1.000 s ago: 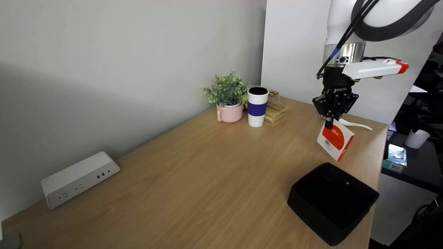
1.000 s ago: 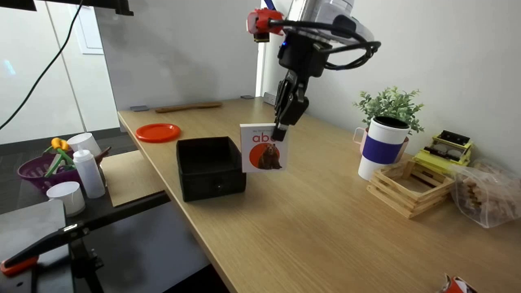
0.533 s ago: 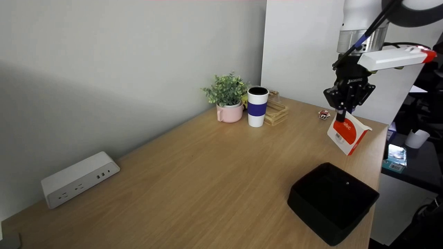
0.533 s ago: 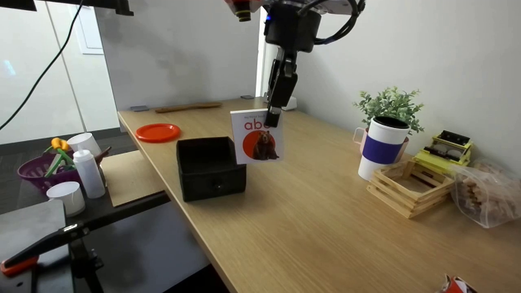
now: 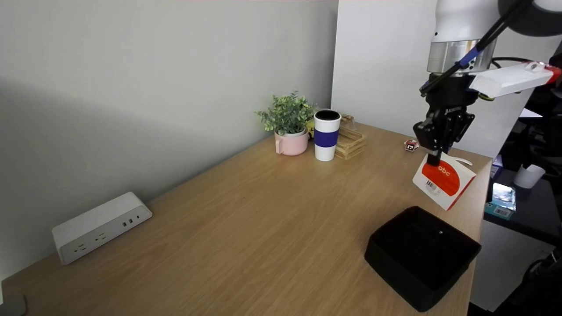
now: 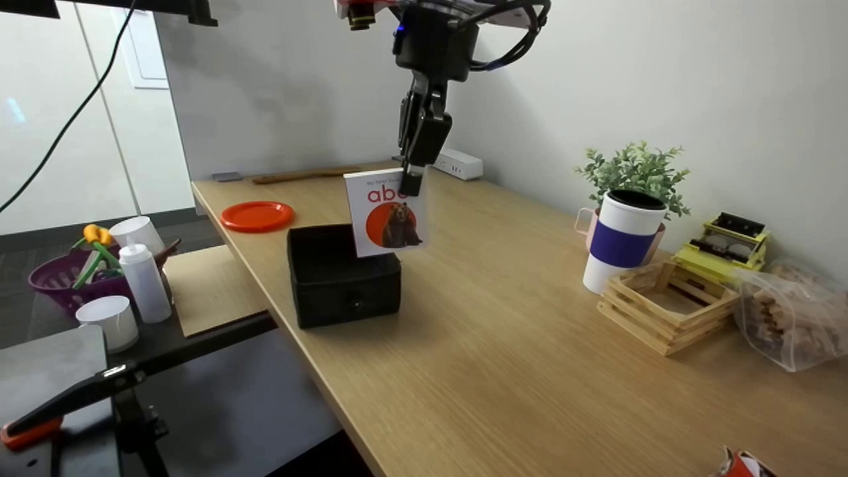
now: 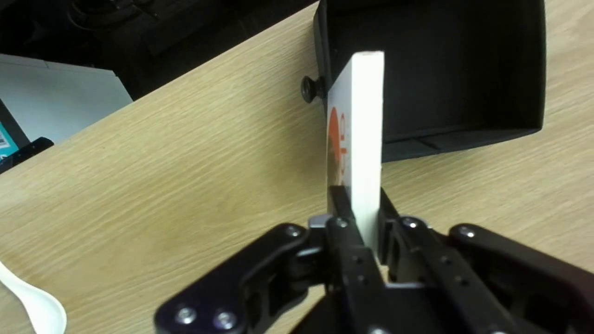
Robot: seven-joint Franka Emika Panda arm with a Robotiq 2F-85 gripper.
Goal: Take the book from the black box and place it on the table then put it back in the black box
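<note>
Wrist view: grips the book [image 7: 359, 134] by its thin top edge, near one corner, clamped between both fingers of the gripper [image 7: 364, 204]. Hangs on edge in mid-air, out of the black box [image 7: 445, 79]. Reaches away from the gripper toward the box, roughly parallel to the wall with the knob [image 7: 310, 89], overlapping that side of the mouth as seen from the wrist. In an exterior view, leans one corner down over the desk [image 5: 263, 210], beyond the box and higher, apparently not touching. Cannot tell outbound leg from return. For a return, probably needs carrying along its own length and toward the box's middle, then lowering. Likely to snag a low corner on the rim if dropped from here. Farther out: on the desk in wrist view, part of a white utensil [image 7: 37, 304], perhaps a spoon. Past the box in an exterior view, a red plate [image 6: 257, 216]; well apart, a tumbler [image 6: 625, 240].
</note>
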